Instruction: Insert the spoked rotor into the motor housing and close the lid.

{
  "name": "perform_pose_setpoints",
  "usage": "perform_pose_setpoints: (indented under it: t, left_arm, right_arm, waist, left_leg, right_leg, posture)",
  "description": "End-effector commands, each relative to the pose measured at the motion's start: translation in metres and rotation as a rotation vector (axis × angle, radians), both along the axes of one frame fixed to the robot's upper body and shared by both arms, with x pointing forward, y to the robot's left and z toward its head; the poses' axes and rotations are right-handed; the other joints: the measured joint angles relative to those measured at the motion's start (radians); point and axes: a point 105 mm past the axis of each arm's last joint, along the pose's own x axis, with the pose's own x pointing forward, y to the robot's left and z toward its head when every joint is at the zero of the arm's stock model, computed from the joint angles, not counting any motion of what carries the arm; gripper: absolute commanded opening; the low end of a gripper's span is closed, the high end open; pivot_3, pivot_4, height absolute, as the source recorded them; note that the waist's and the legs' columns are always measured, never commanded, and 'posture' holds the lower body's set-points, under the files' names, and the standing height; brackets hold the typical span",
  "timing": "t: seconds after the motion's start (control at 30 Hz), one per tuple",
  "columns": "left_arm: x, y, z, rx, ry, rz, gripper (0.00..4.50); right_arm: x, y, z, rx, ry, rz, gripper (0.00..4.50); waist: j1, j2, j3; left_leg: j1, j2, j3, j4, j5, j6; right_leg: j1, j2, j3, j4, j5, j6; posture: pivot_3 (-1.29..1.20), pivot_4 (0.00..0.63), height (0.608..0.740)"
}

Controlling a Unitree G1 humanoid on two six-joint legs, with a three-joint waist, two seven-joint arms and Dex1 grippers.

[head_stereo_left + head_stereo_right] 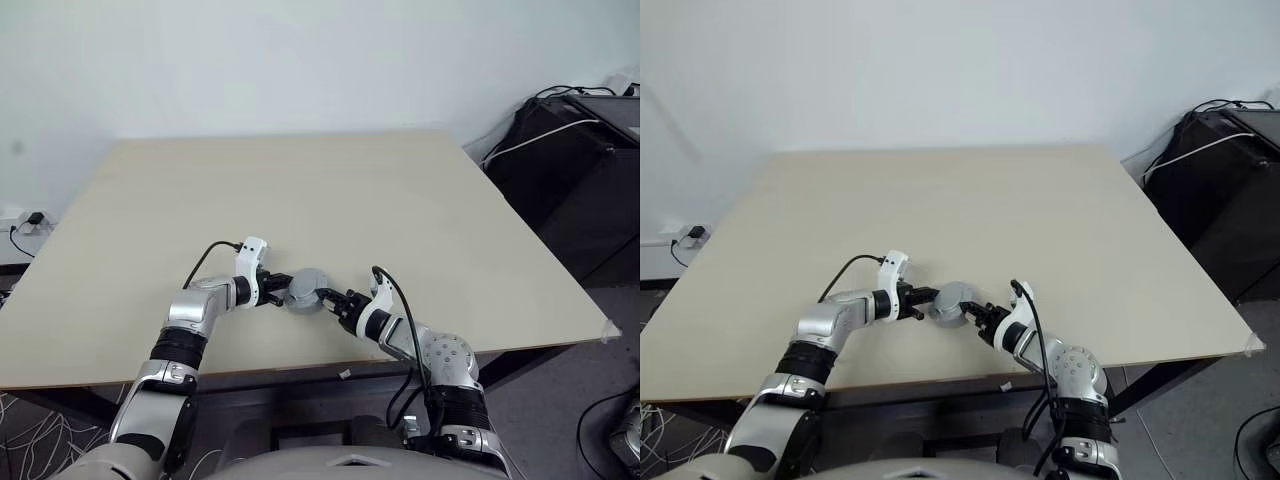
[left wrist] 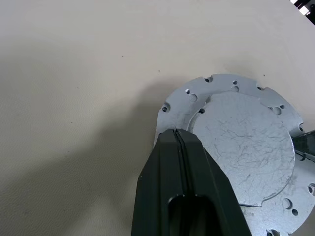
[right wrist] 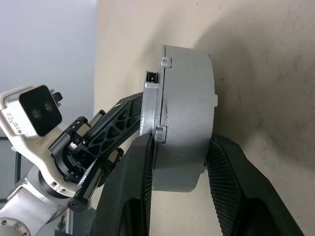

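One grey lid (image 2: 246,147) sat closed on the motor housing (image 3: 184,118), near the table's (image 1: 330,190) front edge. We held it from both sides: our right gripper (image 3: 179,184) clamped around its thickness, our left gripper (image 2: 179,142) pressed together, tips on the flange.
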Motion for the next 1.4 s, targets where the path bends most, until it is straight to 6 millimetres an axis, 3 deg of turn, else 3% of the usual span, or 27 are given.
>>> perform_pose_setpoints:
  t: [0.03,0.37,0.63,1.0,1.1,1.4]
  left_arm:
    - [-0.013,-0.02,-0.01,-0.022,0.053,-0.068,0.0]
    - [-0.014,-0.023,0.001,-0.07,0.01,-0.058,0.0]
    - [-0.014,-0.022,0.037,-0.199,-0.106,0.035,0.0]
    - [-0.035,0.023,0.072,-0.411,-0.199,0.308,0.0]
    - [-0.055,0.03,0.066,-0.509,-0.146,0.38,0.57]
    - [-0.102,0.033,0.04,-0.725,0.06,0.524,3.55]
  right_arm:
    - [0.005,0.033,0.033,0.105,-0.097,0.069,1.28]
    - [0.003,0.026,0.025,0.079,-0.069,0.043,1.28]
    - [0.004,0.011,0.022,0.08,-0.06,-0.026,1.28]
    - [0.005,0.004,0.025,0.114,-0.06,-0.071,1.23]
    - [0.008,0.006,0.037,0.166,-0.097,-0.076,1.23]
    - [0.016,0.01,0.072,0.265,-0.186,-0.088,1.23]
  waist:
    - [0.0,0.0,0.0]
    - [0.0,0.0,0.0]
    - [0.002,0.0,0.002]
    - [-0.013,0.002,0.005]
    - [-0.015,0.002,0.005]
    - [-0.021,0.001,0.011]
  left_leg:
    - [0.0,0.0,0.0,0.0,0.0,0.0]
    - [-0.001,0.0,0.0,0.0,0.0,0.0]
    - [-0.006,-0.001,0.0,-0.002,0.0,0.0]
    - [-0.005,0.001,0.001,-0.002,0.0,0.0]
    - [-0.006,0.001,0.001,-0.001,0.0,0.0]
    - [-0.006,0.003,0.001,-0.001,0.0,0.0]
  right_leg:
    - [0.0,0.0,0.0,0.0,0.0,0.0]
    - [0.0,0.0,0.001,0.0,0.001,-0.001]
    - [-0.001,0.0,0.002,0.0,0.002,-0.003]
    - [-0.002,0.0,0.002,0.0,0.001,-0.004]
    - [-0.001,0.0,0.002,-0.001,0.001,-0.004]
    - [-0.006,-0.001,0.001,-0.001,-0.002,0.001]
  posture:
    - [0.0,0.0,0.74]
    - [0.0,0.0,0.74]
    - [0.0,0.0,0.74]
    - [0.0,0.0,0.74]
    - [0.0,0.0,0.74]
    - [0.0,0.0,0.74]
